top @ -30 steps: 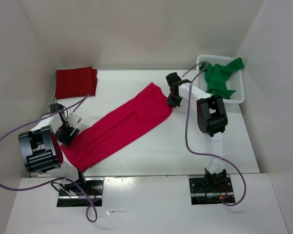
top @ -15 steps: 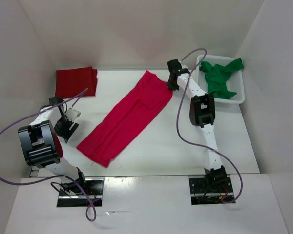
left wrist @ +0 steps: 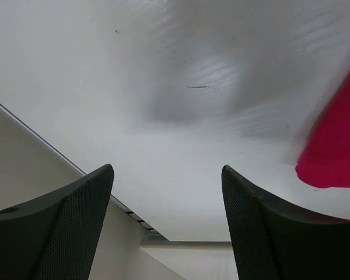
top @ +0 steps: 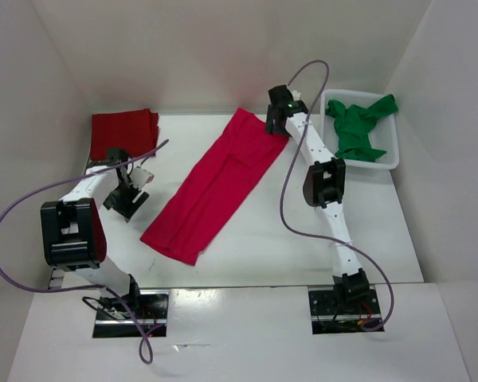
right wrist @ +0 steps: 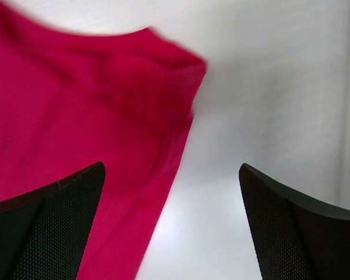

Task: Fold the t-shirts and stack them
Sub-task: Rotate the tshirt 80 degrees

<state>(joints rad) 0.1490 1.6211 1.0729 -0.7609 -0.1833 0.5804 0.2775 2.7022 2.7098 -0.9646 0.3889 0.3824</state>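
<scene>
The crimson t-shirt (top: 215, 187) lies flat as a long folded strip, running diagonally from the back middle of the table toward the front left. My right gripper (top: 274, 121) hovers open at its far corner; in the right wrist view the crimson cloth (right wrist: 76, 105) lies under the left finger and nothing sits between the jaws of the gripper (right wrist: 170, 169). My left gripper (top: 129, 196) is open over bare table, left of the strip's near end (left wrist: 338, 146), with its jaws (left wrist: 166, 172) empty. The dark red t-shirt (top: 123, 133) lies folded at the back left. The green t-shirt (top: 358, 127) sits crumpled in the basket.
The white basket (top: 392, 159) stands at the back right corner. White walls close in the table at the left, back and right. Purple cables loop from both arms.
The right gripper dragged the crimson strip toward the back, then opened and let go of its far corner. The left arm moved back and rightward, staying open.
</scene>
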